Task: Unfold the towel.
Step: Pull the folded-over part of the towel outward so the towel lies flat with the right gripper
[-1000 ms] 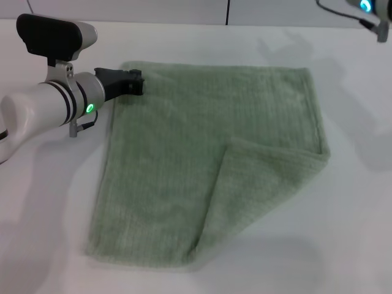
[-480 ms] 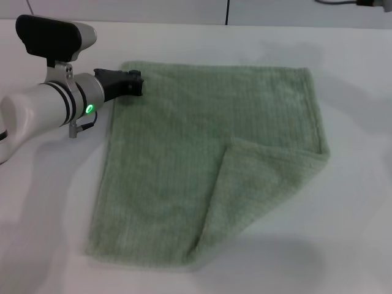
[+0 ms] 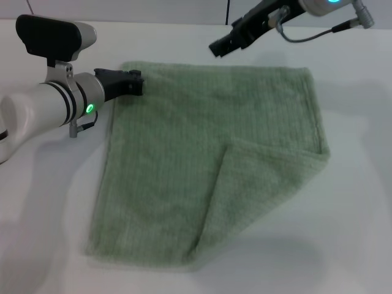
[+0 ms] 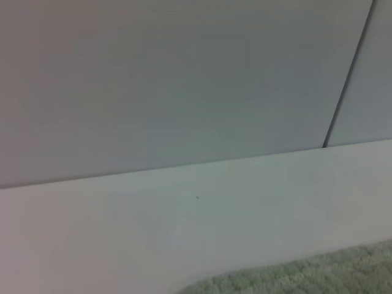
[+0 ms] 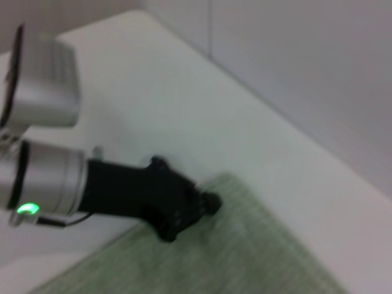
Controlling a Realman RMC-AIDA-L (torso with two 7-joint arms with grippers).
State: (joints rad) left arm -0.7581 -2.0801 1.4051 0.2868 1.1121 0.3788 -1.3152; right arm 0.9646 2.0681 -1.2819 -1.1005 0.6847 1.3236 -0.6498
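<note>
The pale green towel [image 3: 202, 141] lies spread on the white table, its near right corner [image 3: 269, 177] folded back over itself. My left gripper [image 3: 136, 82] rests at the towel's far left corner and is shut on that corner. The right wrist view shows the same left gripper [image 5: 205, 205] on the towel [image 5: 233, 257]. My right gripper [image 3: 219, 48] hangs above the table just beyond the towel's far edge, near its middle, apart from the cloth. A strip of the towel's hem [image 4: 306, 278] shows in the left wrist view.
The white table [image 3: 343, 245] extends around the towel on every side. A grey wall [image 4: 184, 79] with a dark seam rises behind the table's far edge. My left arm's white body [image 3: 37, 110] lies along the left side.
My right arm has swung in from the top right, and its gripper now hangs near the towel's far edge. The left gripper and the towel have not moved.
</note>
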